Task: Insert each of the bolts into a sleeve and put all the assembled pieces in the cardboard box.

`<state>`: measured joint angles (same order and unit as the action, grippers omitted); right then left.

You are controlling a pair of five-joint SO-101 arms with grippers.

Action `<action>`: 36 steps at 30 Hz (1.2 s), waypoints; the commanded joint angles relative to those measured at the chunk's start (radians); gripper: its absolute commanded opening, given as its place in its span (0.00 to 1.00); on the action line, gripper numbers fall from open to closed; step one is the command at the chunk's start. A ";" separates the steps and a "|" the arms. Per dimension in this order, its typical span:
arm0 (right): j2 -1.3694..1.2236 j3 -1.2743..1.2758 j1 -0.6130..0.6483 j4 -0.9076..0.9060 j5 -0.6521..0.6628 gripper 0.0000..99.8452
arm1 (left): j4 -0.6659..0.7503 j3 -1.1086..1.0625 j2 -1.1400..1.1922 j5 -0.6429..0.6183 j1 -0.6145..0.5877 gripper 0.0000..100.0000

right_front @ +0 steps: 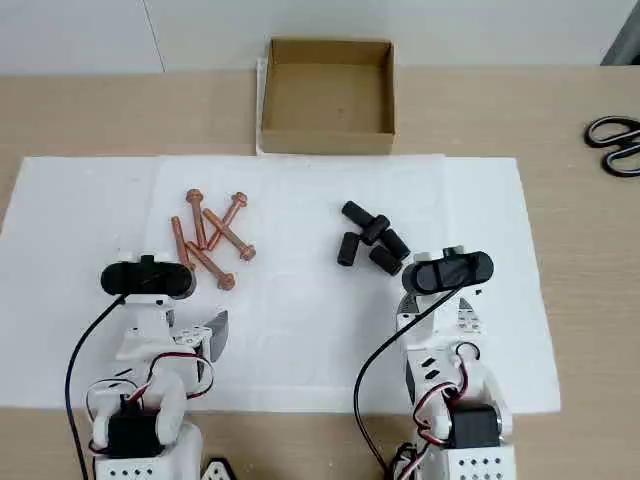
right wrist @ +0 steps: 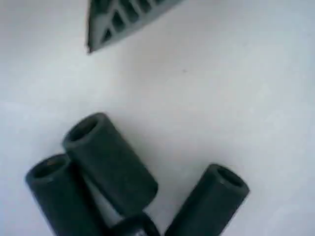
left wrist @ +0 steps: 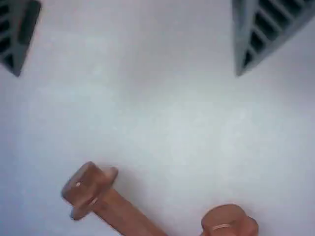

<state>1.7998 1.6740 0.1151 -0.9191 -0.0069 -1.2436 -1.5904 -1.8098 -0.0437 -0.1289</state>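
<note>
Several bolts (right_front: pixel 197 220), sleeves (right_front: pixel 348 248) well apart; left pincer (left wrist: pixel 128 73) open wide

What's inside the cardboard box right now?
Inside the cardboard box only bare brown floor shows, with nothing lying on it. The box's near wall covers a thin strip of floor just behind it.

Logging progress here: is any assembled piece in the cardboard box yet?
No: the cardboard box floor shows bare, while bolts and sleeves lie in separate piles on the white sheet.
</note>
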 commanded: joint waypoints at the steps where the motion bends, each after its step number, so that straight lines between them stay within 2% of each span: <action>1: 0.012 0.009 -0.004 -0.004 -0.008 0.18 | 0.023 0.004 -0.009 0.002 0.003 0.26; 21: 0.012 -0.057 0.012 -0.013 0.000 0.18 | 0.044 0.005 -0.009 0.002 -0.003 0.26; 29: 0.012 -0.189 -0.061 -0.013 0.000 0.18 | 0.041 0.058 -0.009 0.002 -0.003 0.26; 36: 0.012 -0.195 -0.079 -0.013 0.000 0.18 | 0.044 0.058 -0.009 0.002 -0.003 0.26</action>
<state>1.8013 1.5251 0.0445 -0.9283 -0.0069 -1.2190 -1.5750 -1.8098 -0.0437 -0.1289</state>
